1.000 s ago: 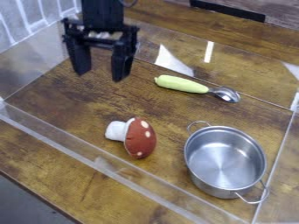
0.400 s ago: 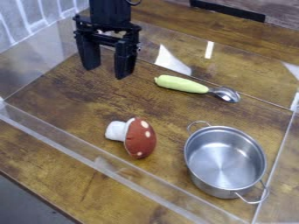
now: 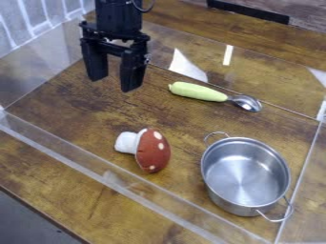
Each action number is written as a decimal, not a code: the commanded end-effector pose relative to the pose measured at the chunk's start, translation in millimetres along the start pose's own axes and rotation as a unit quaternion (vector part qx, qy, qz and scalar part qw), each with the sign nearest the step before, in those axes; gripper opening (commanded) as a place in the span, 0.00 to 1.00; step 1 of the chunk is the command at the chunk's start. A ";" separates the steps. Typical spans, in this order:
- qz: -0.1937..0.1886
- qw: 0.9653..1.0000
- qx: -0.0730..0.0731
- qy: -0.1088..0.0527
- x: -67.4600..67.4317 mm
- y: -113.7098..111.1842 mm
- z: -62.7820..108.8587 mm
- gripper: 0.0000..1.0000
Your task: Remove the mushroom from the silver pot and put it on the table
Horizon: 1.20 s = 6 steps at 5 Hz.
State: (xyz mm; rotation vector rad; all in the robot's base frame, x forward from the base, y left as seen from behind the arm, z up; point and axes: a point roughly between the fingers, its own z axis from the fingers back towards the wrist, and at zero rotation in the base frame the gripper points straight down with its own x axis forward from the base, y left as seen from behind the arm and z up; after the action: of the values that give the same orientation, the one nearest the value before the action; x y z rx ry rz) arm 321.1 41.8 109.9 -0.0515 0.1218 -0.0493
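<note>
Mushroom: small toy, dark red cap dotted white, short white stem; lies on its side on the brown wooden worktop, stem end pointing toward the picture's left, cap toward the right. It is outside the silver pot, just beside that pot's left rim, not touching it. Silver pot: round, shiny steel, upright, thin wire loop handles on the rim, nothing visible inside. Gripper: black, two fingers pointing straight down, jaws spread wide and holding nothing; it stands well apart from the mushroom, farther back on the worktop and somewhat to the left of it, with bare wood between the two. Whether the fingertips touch the worktop cannot be told. Spoon: yellow-green handle, metal bowl at its right end, lying flat behind the pot and to the right of the gripper, clear of both. Clear plastic walls: low transparent panels enclosing the worktop, the near one running in front of the mushroom.
</note>
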 end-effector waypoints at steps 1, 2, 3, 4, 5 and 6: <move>0.024 0.999 0.010 -0.031 7.2 9.6 13.5 1.00; 0.047 0.998 0.012 -0.037 8.1 23.5 10.3 1.00; 0.070 0.997 0.016 -0.040 9.2 38.4 7.8 1.00; 0.062 0.997 0.024 -0.038 2.3 37.8 13.2 1.00; 0.055 0.998 0.029 -0.033 -5.7 34.4 17.0 1.00; 0.066 0.997 0.031 -0.030 -2.3 27.4 23.4 1.00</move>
State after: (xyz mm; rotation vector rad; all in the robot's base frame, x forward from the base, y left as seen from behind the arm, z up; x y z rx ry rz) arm 316.4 73.7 105.5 -0.0023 0.1475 0.0939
